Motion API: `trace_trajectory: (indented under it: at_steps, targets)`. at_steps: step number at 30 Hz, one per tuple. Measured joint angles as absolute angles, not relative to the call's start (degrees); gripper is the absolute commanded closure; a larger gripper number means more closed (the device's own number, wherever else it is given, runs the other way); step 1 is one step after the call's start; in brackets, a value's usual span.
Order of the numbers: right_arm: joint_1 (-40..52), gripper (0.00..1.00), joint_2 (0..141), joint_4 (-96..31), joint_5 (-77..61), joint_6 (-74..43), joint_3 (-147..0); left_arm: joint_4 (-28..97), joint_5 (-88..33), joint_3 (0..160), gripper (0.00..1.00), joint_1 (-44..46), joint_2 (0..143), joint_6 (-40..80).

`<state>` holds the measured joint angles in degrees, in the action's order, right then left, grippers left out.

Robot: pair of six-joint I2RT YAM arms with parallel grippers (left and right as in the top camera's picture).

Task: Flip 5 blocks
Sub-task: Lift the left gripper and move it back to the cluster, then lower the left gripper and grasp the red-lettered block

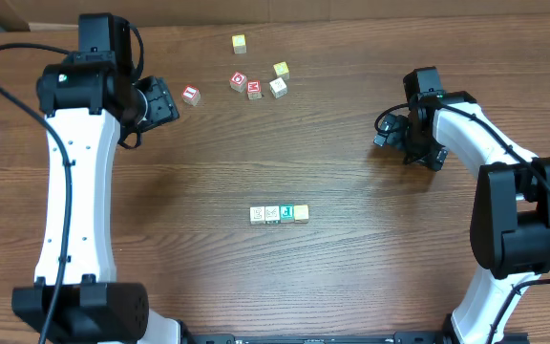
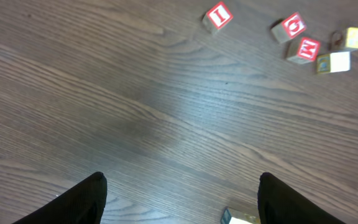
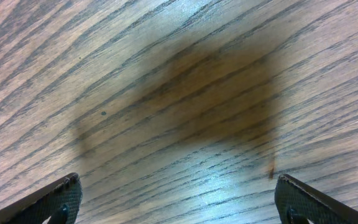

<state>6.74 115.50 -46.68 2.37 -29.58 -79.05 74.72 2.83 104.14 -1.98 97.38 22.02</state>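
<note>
Ahead of left pincer (image 2: 180, 183), red block (image 2: 218, 16), apart

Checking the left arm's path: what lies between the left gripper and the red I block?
Only bare table between the left gripper and the red I block, shown in the overhead and left wrist views.

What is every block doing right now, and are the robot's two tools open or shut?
Left tool: open, empty.
Right tool: open, empty.
Red I block: alone, letter up, not held.
Row of four blocks: side by side, not held.
Red G block: letter up.
Red M block: letter up, beside the G.
Far yellow block: alone.
Pale yellow block: loose, not held.
White block: loose, near the M.
</note>
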Motion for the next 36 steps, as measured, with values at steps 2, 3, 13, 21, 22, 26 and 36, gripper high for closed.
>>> trace_trajectory:
  at_steps: [2,3,13,21,22,26,36]
  targets:
    - [6.76,0.00,115.50,-46.68,2.37,-29.63,-79.05,75.05,2.83,104.14,0.30,-1.98,98.41,22.02]
    - [6.74,0.00,115.52,-46.68,2.37,-29.61,-79.05,75.16,2.83,104.14,0.30,-1.98,98.85,21.98]
    - [6.74,0.00,115.52,-46.68,2.35,-29.65,-79.05,73.54,2.83,104.14,0.32,-1.98,100.75,21.82]
    - [6.74,0.00,115.50,-46.68,2.39,-29.61,-79.05,66.98,2.85,104.14,0.27,-1.98,100.75,18.79]
    - [6.74,0.00,115.50,-46.65,2.39,-29.61,-79.05,66.00,2.83,104.14,0.23,-1.98,100.75,18.13]
    - [6.74,0.00,115.52,-46.68,2.37,-29.63,-79.05,63.26,2.85,104.14,0.12,-1.98,101.08,15.51]
    - [6.76,0.00,115.50,-46.65,2.37,-29.63,-79.05,57.65,2.81,104.14,0.02,-1.98,110.02,7.42]
